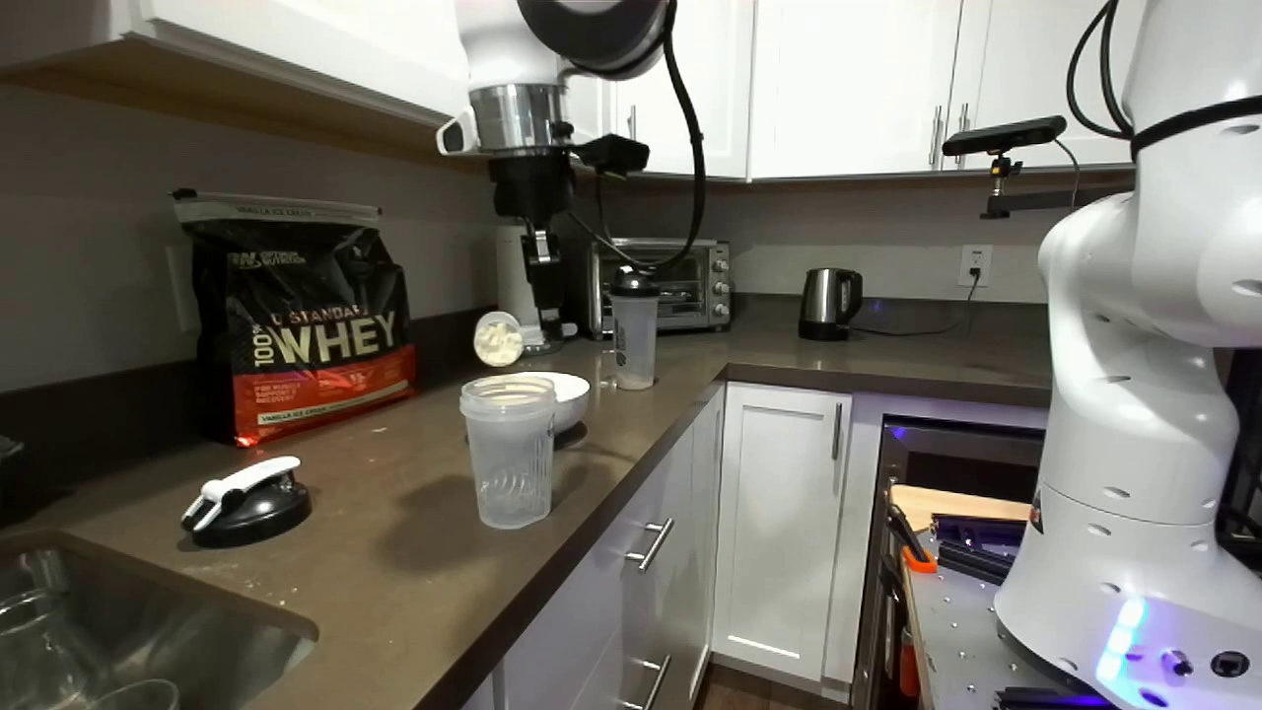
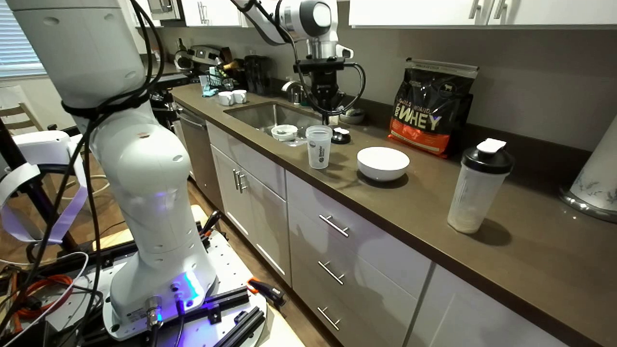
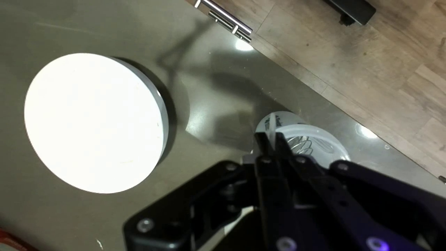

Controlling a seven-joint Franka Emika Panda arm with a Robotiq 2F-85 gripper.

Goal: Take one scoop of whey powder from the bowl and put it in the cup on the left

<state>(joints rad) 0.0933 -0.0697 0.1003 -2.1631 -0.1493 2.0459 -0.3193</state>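
The pale scoop (image 1: 498, 340) holds whitish lumpy powder and is tilted, its mouth turned toward the camera in an exterior view. My gripper (image 3: 272, 138) is shut on the thin scoop handle (image 3: 272, 126). The clear cup (image 1: 510, 463) stands upright on the counter; in the wrist view the fingertips overlap the near side of the cup (image 3: 336, 148), with a wire coil visible inside. In an exterior view my gripper (image 2: 325, 118) hangs above and behind the cup (image 2: 319, 149). The white bowl (image 2: 383, 161) rests apart from the cup; glare hides its contents in the wrist view.
A black whey bag (image 1: 315, 340) leans near the wall. A black lid with white handle (image 1: 251, 508) lies by the sink (image 1: 286, 616). A lidded shaker (image 2: 477, 193) stands beyond the bowl, and the counter's front edge (image 1: 592, 513) runs close to the cup.
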